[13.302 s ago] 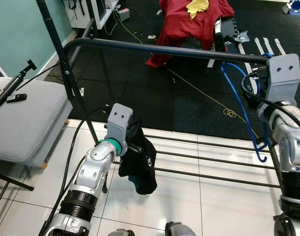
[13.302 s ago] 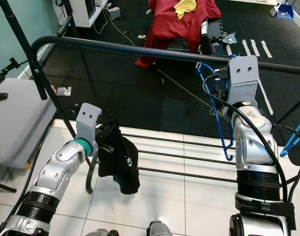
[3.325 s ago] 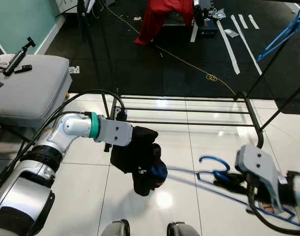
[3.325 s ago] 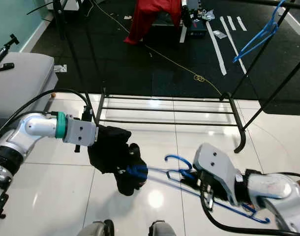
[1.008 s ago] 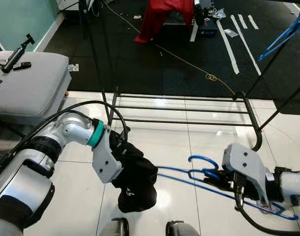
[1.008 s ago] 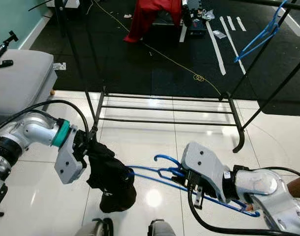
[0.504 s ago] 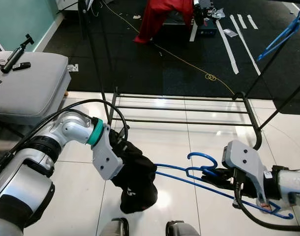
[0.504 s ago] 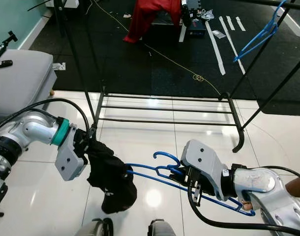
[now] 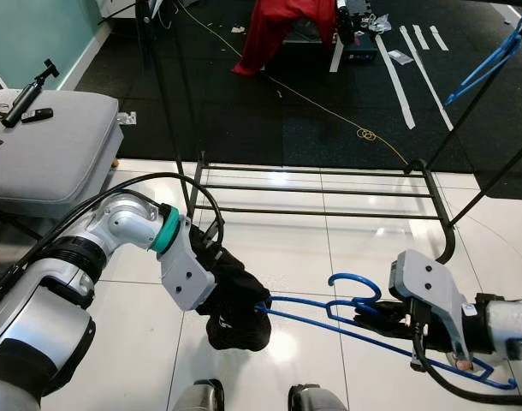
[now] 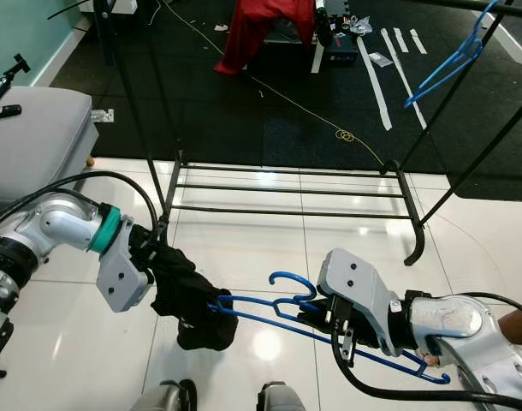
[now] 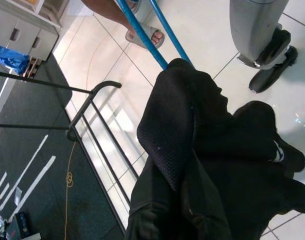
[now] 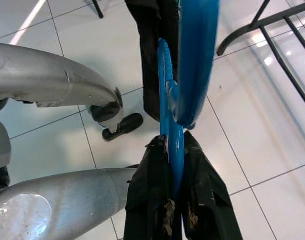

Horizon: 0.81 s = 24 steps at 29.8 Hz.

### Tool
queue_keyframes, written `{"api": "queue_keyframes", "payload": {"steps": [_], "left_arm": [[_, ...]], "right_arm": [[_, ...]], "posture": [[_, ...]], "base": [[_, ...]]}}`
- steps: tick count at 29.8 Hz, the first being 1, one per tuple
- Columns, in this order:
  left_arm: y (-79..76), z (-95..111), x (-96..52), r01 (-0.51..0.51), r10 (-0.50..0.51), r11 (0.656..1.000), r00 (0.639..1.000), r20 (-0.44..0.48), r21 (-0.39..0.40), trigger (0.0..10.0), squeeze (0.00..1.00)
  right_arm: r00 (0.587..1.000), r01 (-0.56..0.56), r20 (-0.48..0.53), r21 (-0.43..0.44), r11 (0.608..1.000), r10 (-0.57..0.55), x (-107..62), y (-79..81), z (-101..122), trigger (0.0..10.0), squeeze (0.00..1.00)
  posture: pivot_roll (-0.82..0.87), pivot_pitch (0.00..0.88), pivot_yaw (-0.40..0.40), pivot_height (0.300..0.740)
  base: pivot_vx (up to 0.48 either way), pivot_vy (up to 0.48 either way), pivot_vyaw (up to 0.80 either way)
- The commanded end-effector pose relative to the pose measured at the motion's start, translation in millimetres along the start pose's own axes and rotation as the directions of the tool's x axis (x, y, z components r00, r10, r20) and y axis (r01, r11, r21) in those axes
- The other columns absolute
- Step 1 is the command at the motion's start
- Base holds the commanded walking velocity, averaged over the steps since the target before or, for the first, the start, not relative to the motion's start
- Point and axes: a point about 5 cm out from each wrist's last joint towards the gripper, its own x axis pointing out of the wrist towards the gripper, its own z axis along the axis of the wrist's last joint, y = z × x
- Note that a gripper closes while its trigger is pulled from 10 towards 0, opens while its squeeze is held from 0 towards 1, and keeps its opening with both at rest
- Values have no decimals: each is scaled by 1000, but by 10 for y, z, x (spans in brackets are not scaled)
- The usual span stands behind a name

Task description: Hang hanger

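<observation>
The right gripper [image 10: 317,315] is pinched on the blue hanger [image 10: 329,330] just below its hook, low over the white tile floor [image 10: 269,248] on the near right; in the right wrist view its two black fingers [image 12: 147,200] press on either side of the blue bar. The hanger lies nearly flat, and its left arm reaches leftward so that the tip is pushed into the black garment [image 10: 188,304]. That garment hangs bunched from the left gripper [image 9: 211,272] on the near left, which is clamped on the cloth; the fabric hides its fingers. In the left wrist view the two blue hanger bars enter an opening of the dark cloth [image 11: 192,165], and a person's sandalled foot [image 11: 142,35] stands on the tiles beyond. Farther off stands a black clothes rack [image 10: 287,193] with low rails, and another blue hanger [image 10: 449,64] hangs at the far right. A red garment [image 10: 261,26] lies at the far side on dark matting, and a grey cushion [image 9: 47,145] sits at the left
</observation>
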Motion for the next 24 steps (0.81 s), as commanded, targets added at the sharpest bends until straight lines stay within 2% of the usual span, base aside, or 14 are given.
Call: {"api": "queue_keyframes", "payload": {"steps": [1,14,19,24], "left_arm": [[18,17,13,5,-6,1000,1000,11,5,10000,0],[77,33,5,-9,10,1000,1000,21,-28,10000,0],[74,23,0,3,-2,999,1000,12,-32,10000,0],[38,10,2,24,-24,998,1000,4,-52,10000,0]], "right_arm": [[1000,6,4,-8,1000,-6,23,-4,-10,10000,0],[1000,-25,-4,4,1000,25,166,23,-88,10000,0],[999,-35,-6,7,999,35,145,33,-90,10000,0],[996,-76,-35,17,997,76,30,65,-96,10000,0]], "posture": [[-90,107,51,740],[-84,106,38,740],[-85,106,38,740],[-93,101,41,740]], "base": [[0,0,0],[0,0,0],[0,0,0],[0,0,0]]}}
